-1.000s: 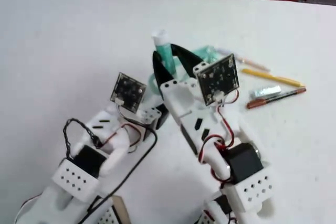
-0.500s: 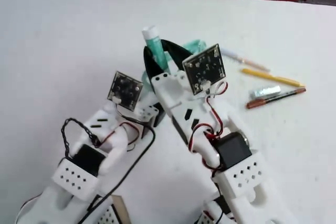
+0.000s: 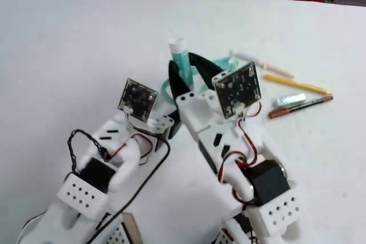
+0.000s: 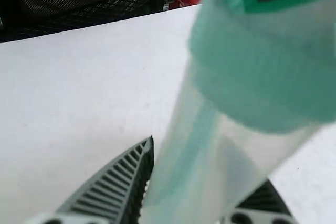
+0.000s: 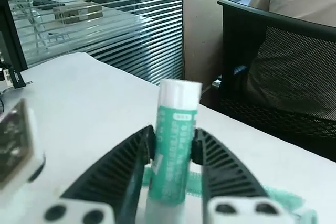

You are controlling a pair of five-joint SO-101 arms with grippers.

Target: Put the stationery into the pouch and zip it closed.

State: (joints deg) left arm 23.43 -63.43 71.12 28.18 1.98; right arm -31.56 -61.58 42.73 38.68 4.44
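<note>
Glue (image 3: 180, 58) has swung back right w/ right tool (image 3: 183, 61), which is clenched on it, stick upright, white cap up. Left tool (image 4: 207, 166) is just beside it, jaws pinched on pale green pouch (image 3: 220, 61) edge. Pouch lies on tabletop (image 3: 68, 38) under and behind glue. Farther right, apart from pouch: pen (image 3: 260, 64), pencil (image 3: 297, 86), marker (image 3: 300, 107).

Teal-and-white glue stick (image 5: 173, 145), teal pouch (image 5: 277, 200), yellow pencil (image 3: 297, 86), white table (image 3: 86, 38).
</note>
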